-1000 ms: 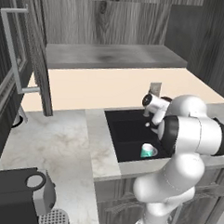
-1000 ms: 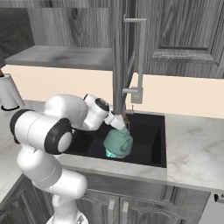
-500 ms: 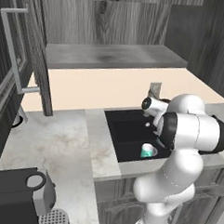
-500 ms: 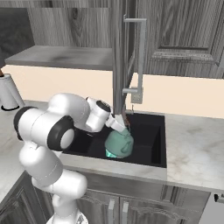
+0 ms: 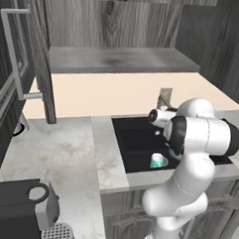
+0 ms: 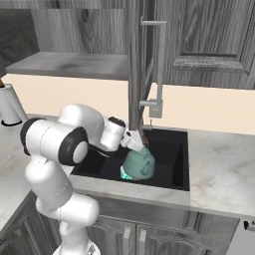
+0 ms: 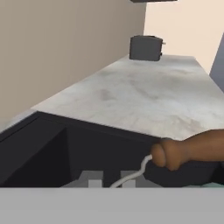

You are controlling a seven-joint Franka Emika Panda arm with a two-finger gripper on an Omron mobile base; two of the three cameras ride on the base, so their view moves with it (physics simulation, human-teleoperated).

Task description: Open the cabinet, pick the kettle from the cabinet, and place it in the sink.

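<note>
Gripper (image 6: 141,142) is down inside the sink (image 6: 180,164) now, and the kettle (image 6: 139,164) hangs right under it, teal body low in the black basin near its front wall. Whether the fingers are clamped on it I cannot tell; the hand and kettle cover them from the right base view, and the hand view gives just the brown wooden handle (image 7: 192,152) lying crosswise in front of the camera, with a thin white wire curling from its end.

That's the relation that counts: kettle directly below the claw, its handle running across the hand, so letting go looks like a straight release with little or no drop, as far as I can judge.

Counting up: one kettle, one sink, one faucet (image 5: 163,99), one arm. Cabinet (image 5: 17,71) door stands open on the left, its pale bar handle (image 5: 13,54) facing out.
</note>
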